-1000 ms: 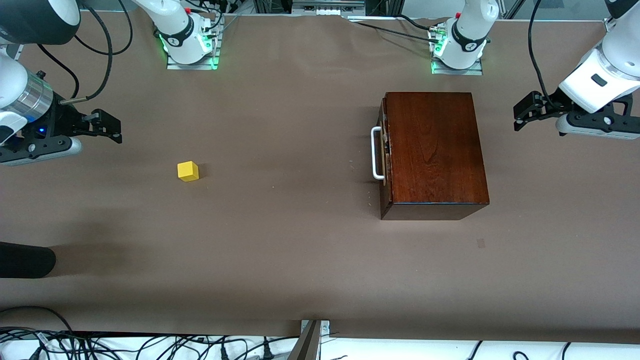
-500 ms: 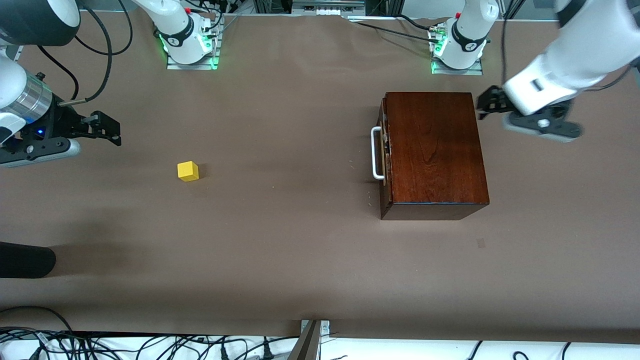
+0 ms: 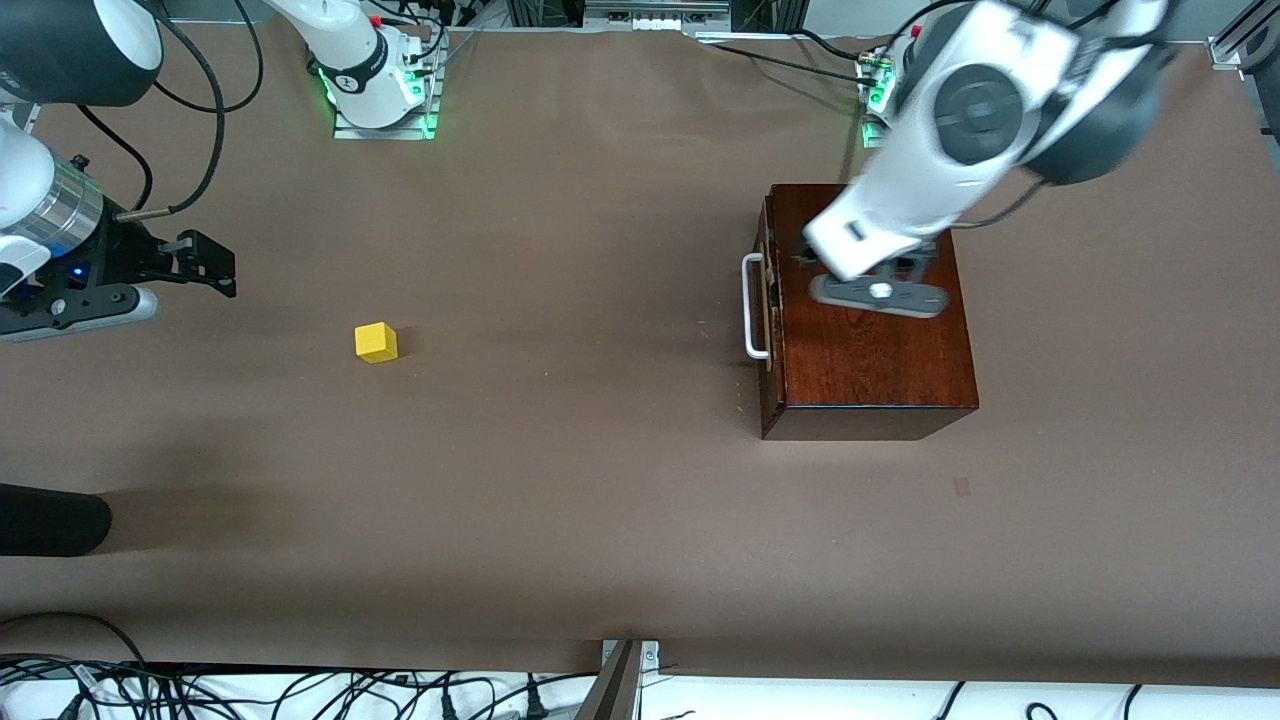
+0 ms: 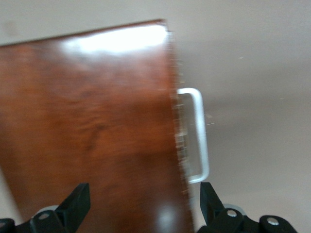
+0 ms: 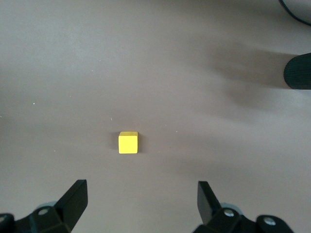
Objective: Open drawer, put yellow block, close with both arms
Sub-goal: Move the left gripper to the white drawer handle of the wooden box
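The glossy dark-wood box (image 3: 880, 340) stands toward the left arm's end of the table. Its drawer (image 3: 768, 300) is shut, with the white bar handle (image 3: 752, 305) facing the right arm's end. My left gripper (image 3: 808, 260) hangs over the box top near the drawer edge, open, with nothing between its fingers. The left wrist view shows the box (image 4: 92, 126), the handle (image 4: 197, 136) and that gripper (image 4: 144, 204). The yellow block (image 3: 376, 342) lies on bare table. My right gripper (image 3: 215, 262) hovers open, short of the block (image 5: 128, 142), which lies ahead of the open gripper (image 5: 141, 196).
A black rounded object (image 3: 50, 520) juts in at the right arm's end of the table, nearer the front camera than the block, and shows in the right wrist view (image 5: 297, 71). The arm bases (image 3: 380, 90) stand along the table edge farthest from the camera. Cables (image 3: 300, 695) lie along the near edge.
The left arm has swung from its end of the table to above the box top. The right gripper has barely shifted. The block and the drawer have not moved.
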`<act>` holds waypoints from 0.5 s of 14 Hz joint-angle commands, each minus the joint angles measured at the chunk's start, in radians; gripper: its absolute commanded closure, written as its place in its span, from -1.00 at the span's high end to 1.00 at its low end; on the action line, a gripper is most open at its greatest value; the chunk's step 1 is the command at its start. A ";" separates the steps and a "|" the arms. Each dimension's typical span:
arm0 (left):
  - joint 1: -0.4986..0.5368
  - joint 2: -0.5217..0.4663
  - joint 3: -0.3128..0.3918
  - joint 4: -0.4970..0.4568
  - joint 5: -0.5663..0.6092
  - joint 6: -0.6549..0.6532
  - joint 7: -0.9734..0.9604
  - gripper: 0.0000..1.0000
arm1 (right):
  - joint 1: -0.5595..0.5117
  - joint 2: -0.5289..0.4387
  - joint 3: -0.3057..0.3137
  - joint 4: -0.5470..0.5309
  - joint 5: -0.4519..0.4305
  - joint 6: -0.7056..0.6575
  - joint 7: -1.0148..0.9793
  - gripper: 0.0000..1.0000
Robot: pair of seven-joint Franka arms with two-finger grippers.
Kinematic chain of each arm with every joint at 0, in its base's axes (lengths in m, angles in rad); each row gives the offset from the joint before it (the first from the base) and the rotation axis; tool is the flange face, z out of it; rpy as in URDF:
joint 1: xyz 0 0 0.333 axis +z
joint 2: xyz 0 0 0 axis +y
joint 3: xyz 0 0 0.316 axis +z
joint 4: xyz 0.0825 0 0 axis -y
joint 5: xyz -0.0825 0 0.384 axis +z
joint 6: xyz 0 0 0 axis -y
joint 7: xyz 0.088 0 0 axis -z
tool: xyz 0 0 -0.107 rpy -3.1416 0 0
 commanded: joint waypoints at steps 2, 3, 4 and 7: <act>-0.101 0.154 0.003 0.106 -0.003 0.073 -0.146 1.00 | -0.010 0.010 0.006 0.025 -0.010 -0.006 -0.018 1.00; -0.107 0.163 0.003 0.101 -0.001 0.084 -0.151 1.00 | -0.010 0.011 0.006 0.026 -0.011 -0.006 -0.018 1.00; -0.106 0.172 0.004 0.096 0.006 0.084 -0.151 1.00 | -0.010 0.010 0.006 0.026 -0.011 -0.005 -0.018 1.00; -0.157 0.204 0.004 0.076 0.099 0.089 -0.160 1.00 | -0.010 0.011 0.006 0.026 -0.011 -0.005 -0.018 1.00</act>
